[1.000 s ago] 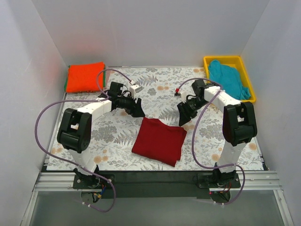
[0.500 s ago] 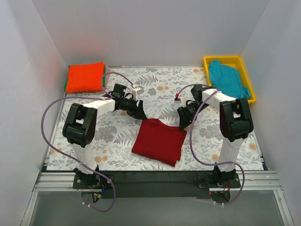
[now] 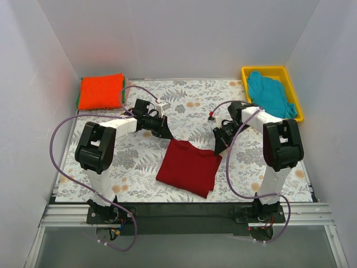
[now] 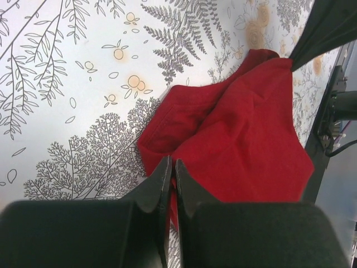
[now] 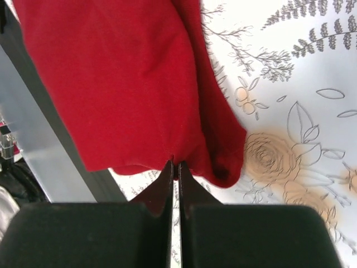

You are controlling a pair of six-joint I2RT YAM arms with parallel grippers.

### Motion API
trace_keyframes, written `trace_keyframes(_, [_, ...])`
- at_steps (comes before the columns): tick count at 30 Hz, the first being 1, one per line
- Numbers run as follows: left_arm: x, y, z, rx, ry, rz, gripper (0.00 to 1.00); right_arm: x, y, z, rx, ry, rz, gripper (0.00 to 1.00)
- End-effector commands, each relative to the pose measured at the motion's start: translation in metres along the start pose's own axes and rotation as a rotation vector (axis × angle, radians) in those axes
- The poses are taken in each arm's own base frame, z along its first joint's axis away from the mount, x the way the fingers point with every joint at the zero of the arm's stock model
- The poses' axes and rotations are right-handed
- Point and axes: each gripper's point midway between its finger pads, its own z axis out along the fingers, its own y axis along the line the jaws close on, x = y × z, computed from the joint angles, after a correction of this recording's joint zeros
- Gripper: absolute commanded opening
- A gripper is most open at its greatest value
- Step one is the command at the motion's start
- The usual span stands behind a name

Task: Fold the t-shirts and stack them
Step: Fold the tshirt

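One folded maroon t-shirt (image 3: pixel 188 167) lies in the middle of the surface (image 3: pixel 139 162). The left jaws are pressed together, pinching its far-left corner; the right jaws are closed on its far-right hem. An orange-red t-shirt (image 3: pixel 100 91) lies folded far left; a teal t-shirt (image 3: pixel 270 92) fills the yellow bin (image 3: pixel 263 69).
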Motion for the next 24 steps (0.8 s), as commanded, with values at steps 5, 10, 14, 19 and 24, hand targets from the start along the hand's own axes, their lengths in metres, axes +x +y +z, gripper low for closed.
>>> trace_keyframes(5, [-0.014,0.003,0.0,-0.031,-0.048,-0.011,0.0,0.023,0.013,-0.034,0.067,-0.001,-0.008,0.01])
trace_keyframes(10, [-0.016,0.016,0.005,-0.073,-0.05,-0.037,0.0,0.048,-0.017,-0.013,0.082,0.071,0.035,0.01])
trace_keyframes(14, [-0.02,0.025,0.011,-0.09,-0.053,-0.058,0.0,0.049,-0.045,0.004,0.114,0.091,0.073,0.01])
trace_keyframes(19, [-0.017,0.041,0.008,-0.141,-0.06,-0.109,0.0,0.01,-0.076,0.005,0.175,0.044,0.064,0.01])
trace_keyframes(24, [-0.027,0.058,-0.017,-0.191,-0.117,-0.163,0.0,-0.051,-0.1,-0.003,0.223,-0.026,0.016,0.01])
